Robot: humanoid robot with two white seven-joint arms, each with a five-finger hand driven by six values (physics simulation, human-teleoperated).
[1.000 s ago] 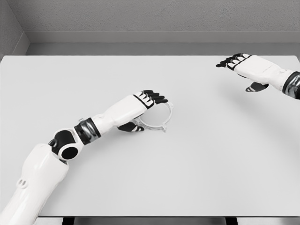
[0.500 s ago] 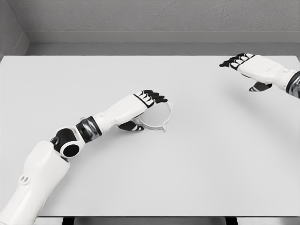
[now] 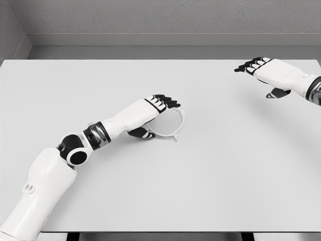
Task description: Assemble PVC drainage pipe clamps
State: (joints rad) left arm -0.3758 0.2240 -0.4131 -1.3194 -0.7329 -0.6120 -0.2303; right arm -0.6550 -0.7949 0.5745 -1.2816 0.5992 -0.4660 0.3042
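White plastic, thin and ring-shaped, the pipe clamp [image 3: 169, 125] lies flat a little behind the desk's middle, where it lay a second ago. The left hand [image 3: 156, 106] has hardly shifted over it: dark fingers stretched above the ring's far-left rim, thumb tucked low beside it, nothing gripped, though whether a fingertip touches the ring cannot be told. Its elbow has crept slightly toward the desk's middle. The right hand [image 3: 265, 69] has drawn a bit further toward the far right corner and hovers there, fingers loosely extended and empty.

The desk [image 3: 210, 181] is a plain pale grey slab reaching nearly across the view, its near edge showing at the bottom. Behind the far edge runs a grey wall with a lighter band at its foot, and a side wall closes the left corner. Wide bare surface spreads between the two hands and toward the near right corner.
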